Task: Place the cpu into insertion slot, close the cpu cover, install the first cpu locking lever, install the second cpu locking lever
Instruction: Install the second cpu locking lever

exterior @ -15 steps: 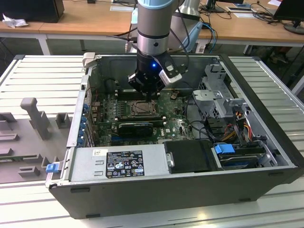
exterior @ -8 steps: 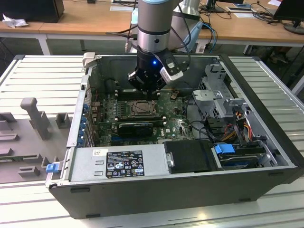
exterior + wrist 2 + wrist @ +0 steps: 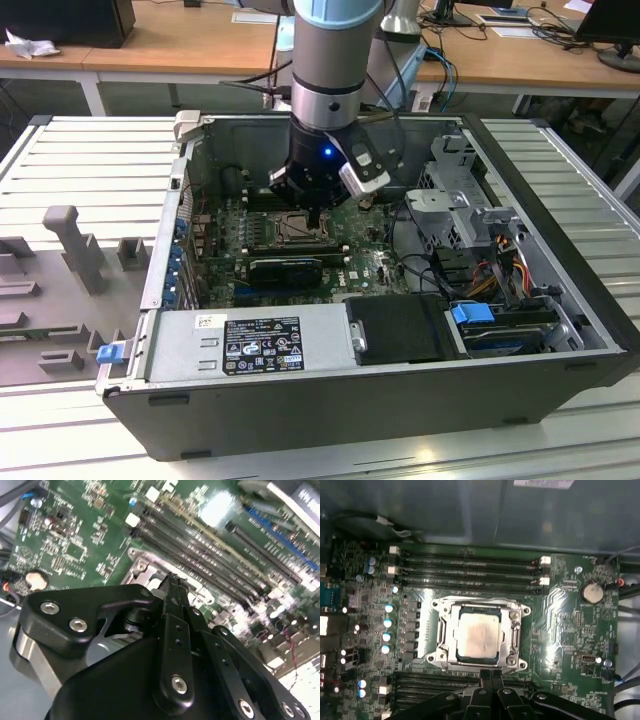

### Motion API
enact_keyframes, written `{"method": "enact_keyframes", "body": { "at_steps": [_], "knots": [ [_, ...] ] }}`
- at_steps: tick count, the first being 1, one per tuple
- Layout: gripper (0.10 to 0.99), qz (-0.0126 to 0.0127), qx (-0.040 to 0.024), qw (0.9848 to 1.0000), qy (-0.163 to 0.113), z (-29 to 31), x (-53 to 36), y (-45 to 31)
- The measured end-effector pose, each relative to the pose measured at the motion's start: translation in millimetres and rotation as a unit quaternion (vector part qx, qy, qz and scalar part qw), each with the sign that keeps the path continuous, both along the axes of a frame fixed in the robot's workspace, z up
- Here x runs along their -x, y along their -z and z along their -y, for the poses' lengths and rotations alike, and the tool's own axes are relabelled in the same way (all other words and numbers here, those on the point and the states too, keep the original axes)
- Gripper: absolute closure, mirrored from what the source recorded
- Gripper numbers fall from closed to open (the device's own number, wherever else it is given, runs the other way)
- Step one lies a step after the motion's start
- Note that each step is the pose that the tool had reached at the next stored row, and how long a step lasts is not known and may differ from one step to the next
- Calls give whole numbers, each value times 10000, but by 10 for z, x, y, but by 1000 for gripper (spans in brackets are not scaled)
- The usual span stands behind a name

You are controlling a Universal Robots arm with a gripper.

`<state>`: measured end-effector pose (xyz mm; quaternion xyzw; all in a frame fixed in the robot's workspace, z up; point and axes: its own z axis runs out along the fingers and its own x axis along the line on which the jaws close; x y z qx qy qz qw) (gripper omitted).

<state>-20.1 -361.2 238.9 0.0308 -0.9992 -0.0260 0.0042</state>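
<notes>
**Chip seated, cover down, gripper poised at the socket's edge**

Exterior view first: the open computer case (image 3: 560, 250) lies on its side on a slatted grey table (image 3: 90, 160), and the arm reaches straight down into it. The gripper (image 3: 312, 217) hangs just over the insertion slot (image 3: 293, 228) in the middle of the green motherboard (image 3: 370, 262). Crowding it: a long black card (image 3: 285, 268) just on the near side of the slot, a tangle of cables (image 3: 440, 265) toward the exterior view's right, and the grey power supply (image 3: 250, 345) along the front wall.

Over to the second wrist view: the black fingers (image 3: 172, 600) are pressed together, nothing between them, tips right at a corner of the socket's metal frame (image 3: 142, 567). Memory slots (image 3: 200, 550) run just beyond.

Now the first wrist view: the cpu (image 3: 477, 633) sits flat in the socket, and the cpu cover (image 3: 512, 632) lies closed around it, the chip's top showing through the window. The fingertips (image 3: 491, 675) meet at the frame's edge, just beside the chip, not touching it. A round coin battery (image 3: 592, 592) sits well apart.
</notes>
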Motion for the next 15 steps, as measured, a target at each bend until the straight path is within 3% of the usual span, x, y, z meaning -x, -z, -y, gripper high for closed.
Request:
{"method": "enact_keyframes", "body": {
  "at_steps": [1,4,8,15],
  "knots": [
    [980,0,-48,10000,0,47,10,10],
    [980,0,-146,9999,-1,90,67,19],
    [980,0,-175,9998,-5,101,188,45],
    [980,-1,-177,9998,-56,101,226,197]
  ]
}}
